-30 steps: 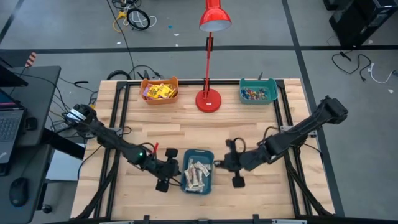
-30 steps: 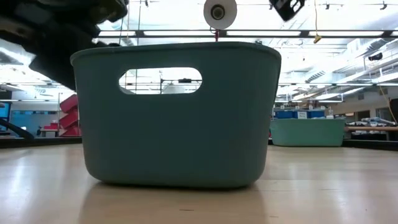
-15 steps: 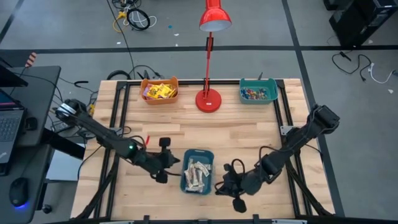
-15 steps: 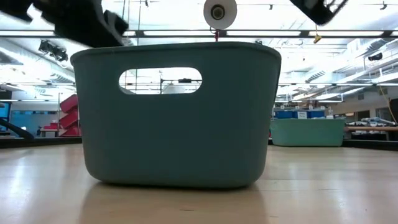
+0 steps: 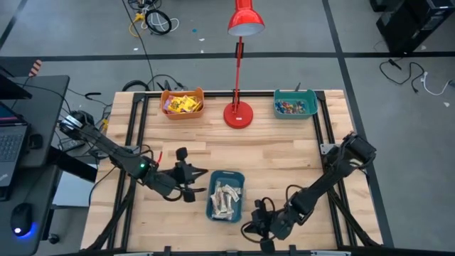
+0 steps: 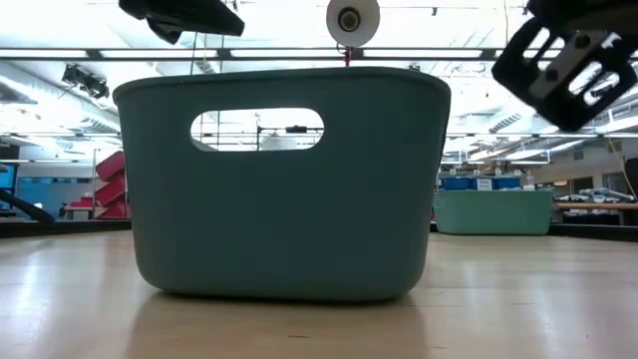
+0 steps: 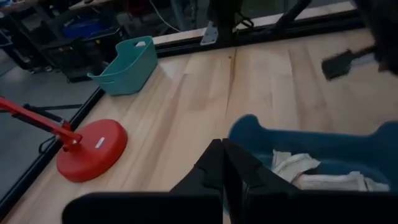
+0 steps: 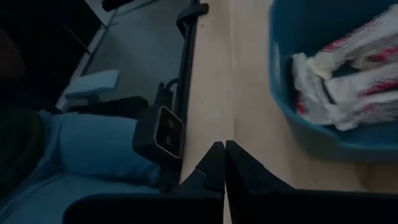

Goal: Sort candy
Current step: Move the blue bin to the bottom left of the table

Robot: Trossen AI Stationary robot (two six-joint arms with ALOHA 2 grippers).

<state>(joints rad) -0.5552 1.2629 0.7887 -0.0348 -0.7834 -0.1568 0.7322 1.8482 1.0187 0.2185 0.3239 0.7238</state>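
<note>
A teal bin holding pale beige candy bars stands on the wooden table near its front edge. My left gripper hovers shut just left of this bin, above the table; the low view shows it high up. My right gripper is shut near the table's front edge, right of the bin and close to the low camera. At the far edge stand an orange bin of yellow candy packets and a teal bin of small coloured pieces.
A red desk lamp stands with its base between the two far bins. Black frame rails run along the table's sides. A small camera box sits at the front edge. Bare wood lies mid-table.
My left gripper has risen and drawn back from the near bin's left side, tipping up toward level. My right gripper has swung from the bin's right side toward the table's near edge, sinking and rolling. Both stayed shut. The bins have not moved.
</note>
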